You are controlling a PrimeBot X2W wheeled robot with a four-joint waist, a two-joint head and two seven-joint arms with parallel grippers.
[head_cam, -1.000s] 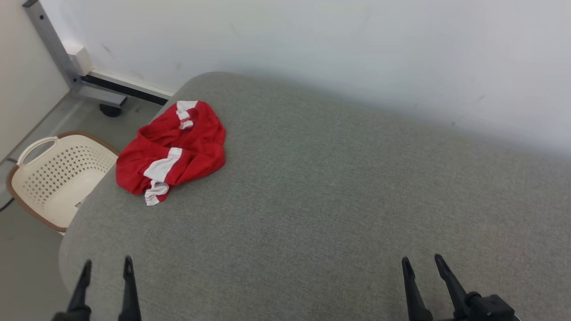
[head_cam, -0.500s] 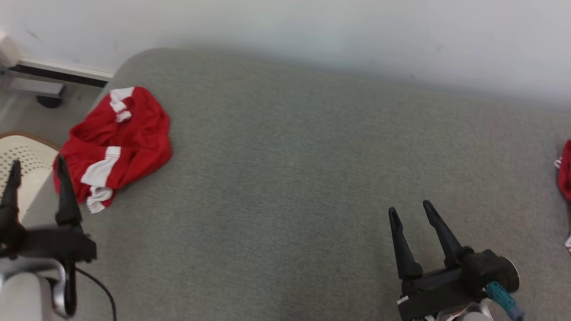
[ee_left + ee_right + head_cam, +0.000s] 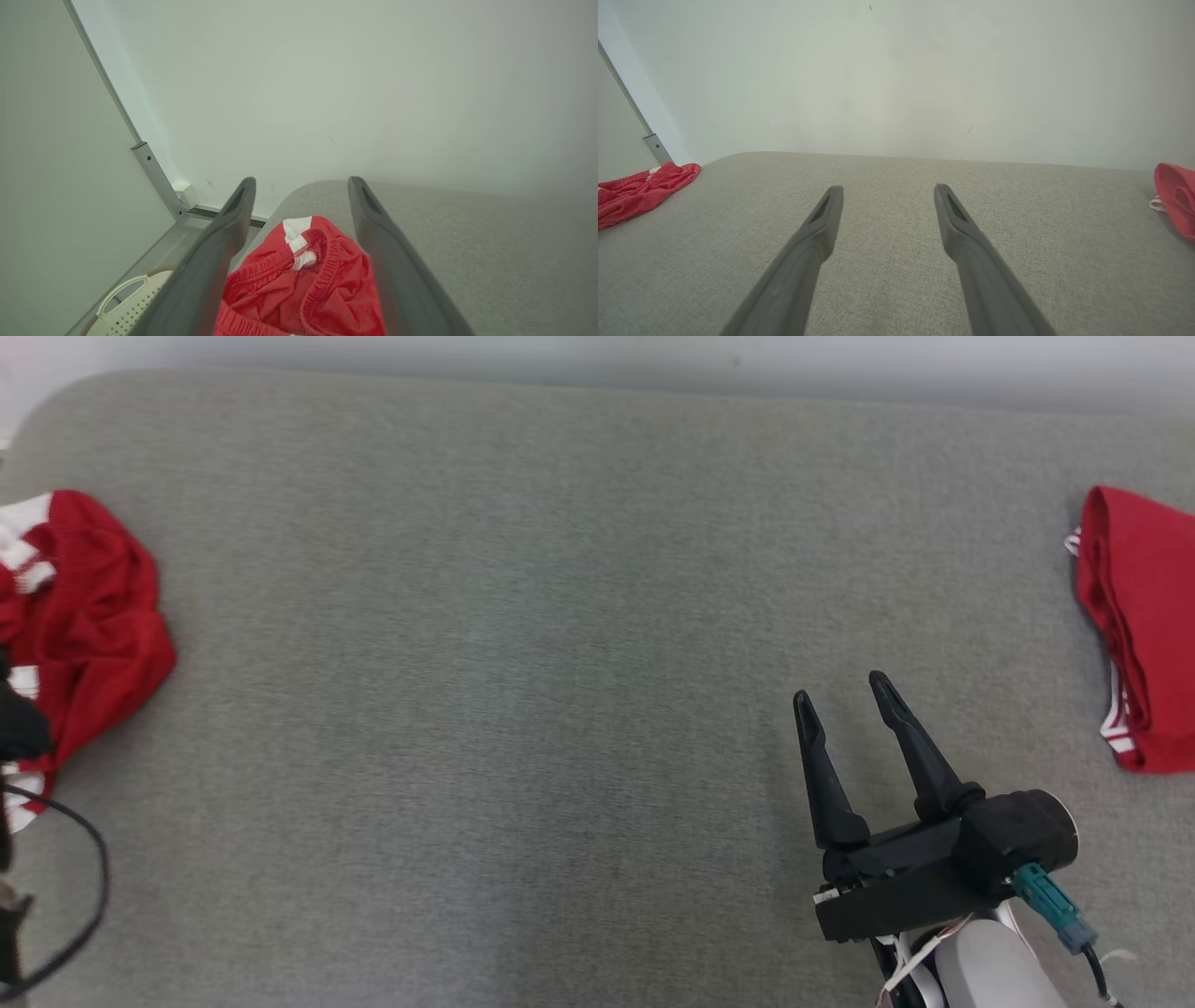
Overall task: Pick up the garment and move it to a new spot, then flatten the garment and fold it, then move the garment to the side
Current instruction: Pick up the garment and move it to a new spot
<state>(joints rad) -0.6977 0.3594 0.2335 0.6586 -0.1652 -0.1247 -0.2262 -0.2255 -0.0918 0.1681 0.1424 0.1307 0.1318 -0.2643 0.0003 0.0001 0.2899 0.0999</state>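
The left claw (image 3: 301, 182) is hovering, spread, over the red shorts (image 3: 299, 284) (right claw (image 3: 840, 689) gaping too). Any sideways shove is risking them sliding off the cushion (image 3: 467, 233).

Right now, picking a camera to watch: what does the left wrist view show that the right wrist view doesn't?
Left wrist: a white basket, plus the open left gripper aimed at the crumpled garment. Right wrist: the open right gripper and a second red garment at far right. Both: the crumpled garment, grey cushion, white wall.
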